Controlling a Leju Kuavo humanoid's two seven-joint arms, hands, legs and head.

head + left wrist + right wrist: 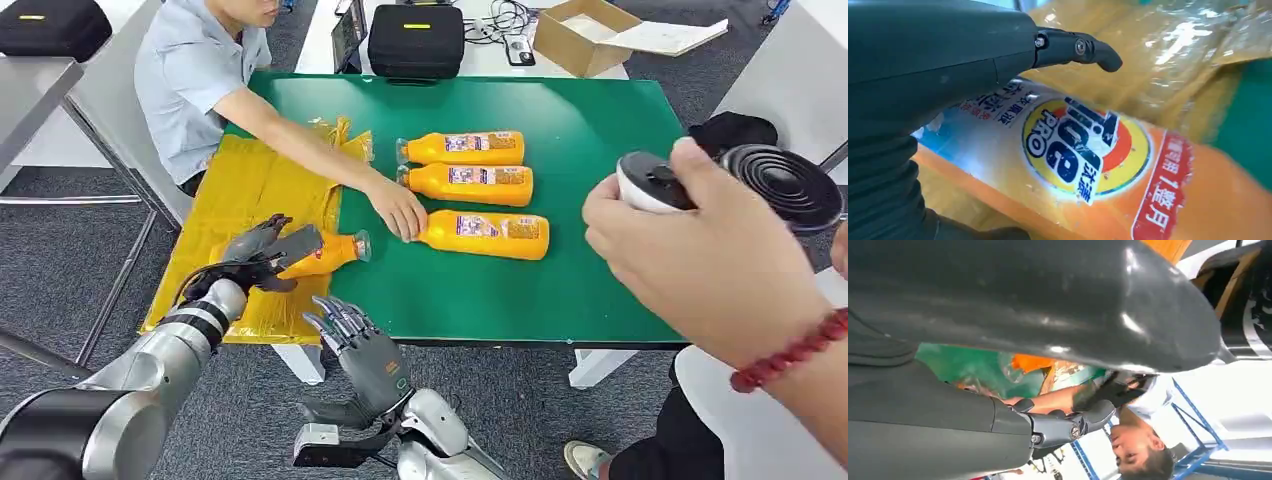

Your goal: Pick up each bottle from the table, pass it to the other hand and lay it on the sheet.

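Green table. Yellow crinkly sheet. Four orange bottles, one on the sheet, three in a row, each with a blue, white and red label; close up, yellow disc, dark blue lettering, red band. Silver arms, dark grey hands. Light blue shirt. Red bead bracelet. Black cases. Brown box. Grey floor.

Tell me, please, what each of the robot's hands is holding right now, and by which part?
The left hand holds nothing, open over an orange bottle on the yellow sheet. The right hand holds nothing, its fingers spread.
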